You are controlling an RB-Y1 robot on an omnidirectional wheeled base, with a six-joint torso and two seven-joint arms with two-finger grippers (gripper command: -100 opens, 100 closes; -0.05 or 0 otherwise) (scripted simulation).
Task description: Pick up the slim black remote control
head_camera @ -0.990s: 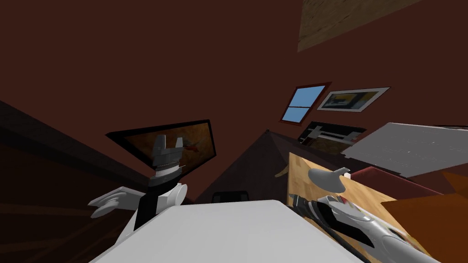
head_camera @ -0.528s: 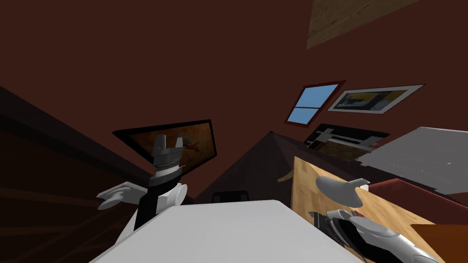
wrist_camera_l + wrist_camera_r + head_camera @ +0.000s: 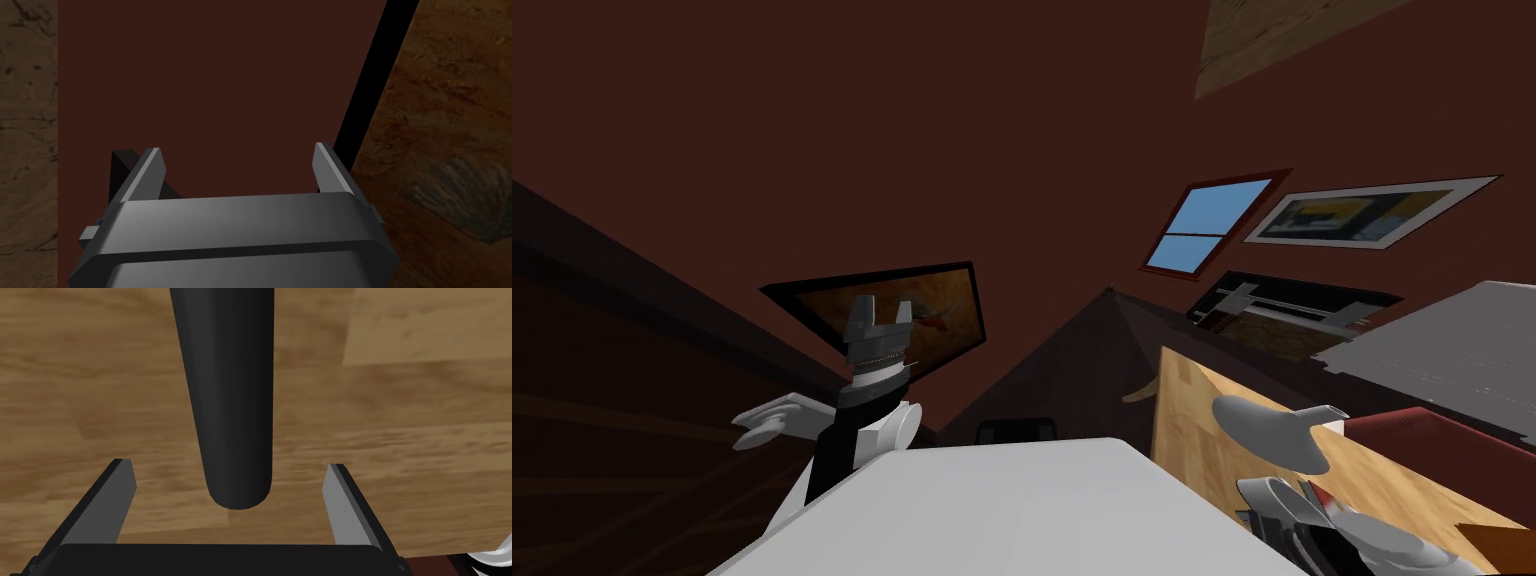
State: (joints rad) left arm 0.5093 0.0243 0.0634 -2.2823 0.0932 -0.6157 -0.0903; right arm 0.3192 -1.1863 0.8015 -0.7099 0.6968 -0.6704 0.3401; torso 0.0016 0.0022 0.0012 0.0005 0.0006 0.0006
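Right wrist view, and we're right on top of it: the slim black remote control (image 3: 230, 388) lies on the wooden counter (image 3: 410, 413), its long body running straight away from the right gripper (image 3: 228, 463). The remote's rounded near end sits between the two fingers (image 3: 117, 488), roughly centred in the gap. Both blades stand wide apart, clear of its sides, with bare wood grain showing between each blade and the remote. No contact on either side. Whether the fingertips are down level with the remote or above it, I cannot tell. Past the counter's edge, close by the gripper's dark body, a strip of dark red (image 3: 435, 565) peeks in.

Head view now: the counter (image 3: 1202, 420) slants in at 4 o'clock, and the right forearm (image 3: 1362, 535) reaches over it low at 5 o'clock. Just beyond the arm, a pale grey rounded object (image 3: 1272, 440) with a pointed tip shows against the wood. What it is, I cannot tell.

Over at 9 o'clock, the left gripper (image 3: 883, 305) is raised and pointing upward, well apart from the counter and the remote. Left wrist view gives the read on its fingers (image 3: 150, 170): spread wide, one blade standing at each side of the dark body.
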